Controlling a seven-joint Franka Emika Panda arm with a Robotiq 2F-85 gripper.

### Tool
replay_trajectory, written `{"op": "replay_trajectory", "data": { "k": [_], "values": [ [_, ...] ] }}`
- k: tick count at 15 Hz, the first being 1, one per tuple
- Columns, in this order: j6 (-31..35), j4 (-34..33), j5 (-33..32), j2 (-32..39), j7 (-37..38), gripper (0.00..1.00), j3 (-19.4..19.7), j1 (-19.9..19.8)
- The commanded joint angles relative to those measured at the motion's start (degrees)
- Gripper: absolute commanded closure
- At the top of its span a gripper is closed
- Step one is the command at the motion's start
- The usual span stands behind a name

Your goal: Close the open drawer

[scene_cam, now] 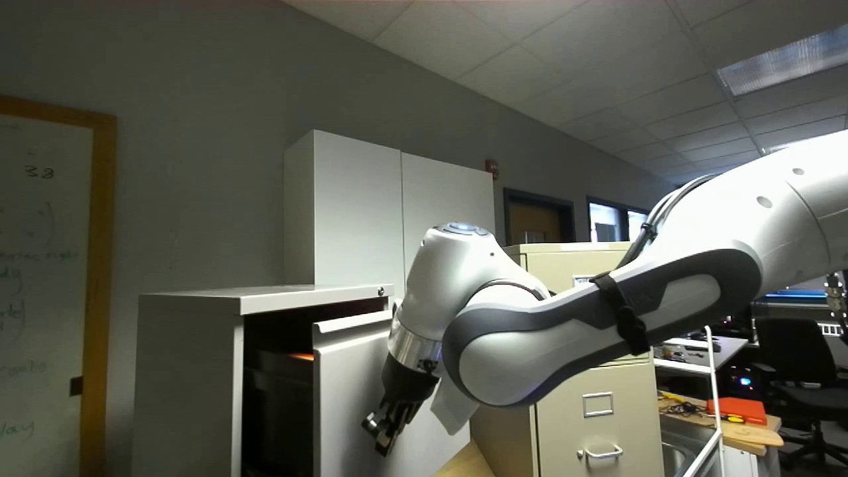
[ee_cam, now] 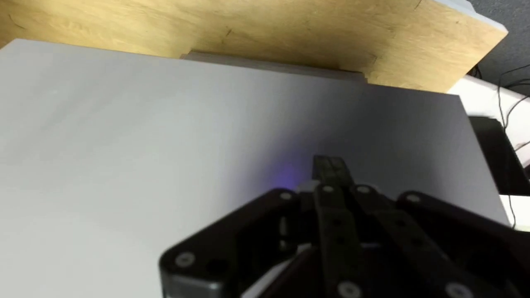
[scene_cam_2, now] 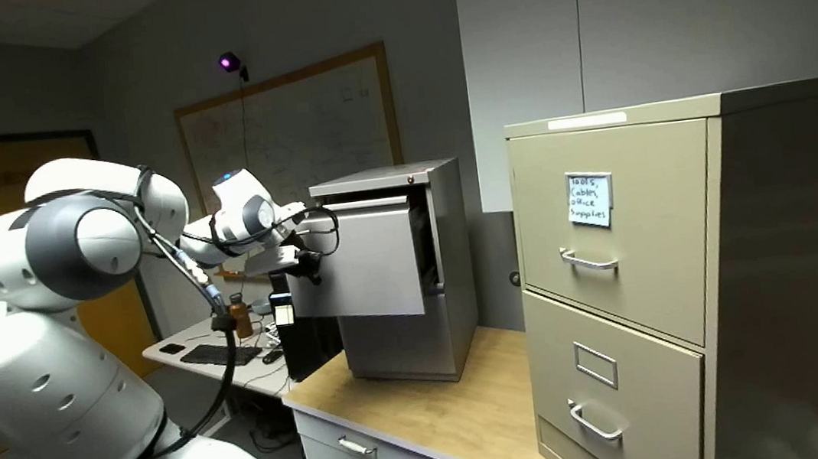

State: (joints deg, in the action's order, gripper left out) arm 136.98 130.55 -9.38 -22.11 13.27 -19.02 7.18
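From where I stand, slim black metal fingers, pinched together on nothing, sit before the nine-o'clock half of the wide, flat white metal drawer jutting from its boxy white metal cabinet, so lopsided pushing might bind it.

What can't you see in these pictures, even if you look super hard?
What lies in the open drawer: its front and dark side hide nearly all of the inside in both exterior views.
Whether the hand touches the drawer: in the wrist view it covers the spot itself and looks blurry.
Most words on the whiteboard: in an exterior view they're faint, and the left edge cuts some off.
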Motion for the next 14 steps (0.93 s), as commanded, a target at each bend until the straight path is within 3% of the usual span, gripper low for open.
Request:
{"op": "replay_trajectory", "data": {
  "k": [1, 14],
  "values": [
    [0.22, -10.30, -2.77, 6.88, 1.33, 1.00, -0.85, -0.32],
    [1.08, -35.87, -3.80, 28.22, -0.11, 1.00, 1.99, 3.27]
  ]
}}
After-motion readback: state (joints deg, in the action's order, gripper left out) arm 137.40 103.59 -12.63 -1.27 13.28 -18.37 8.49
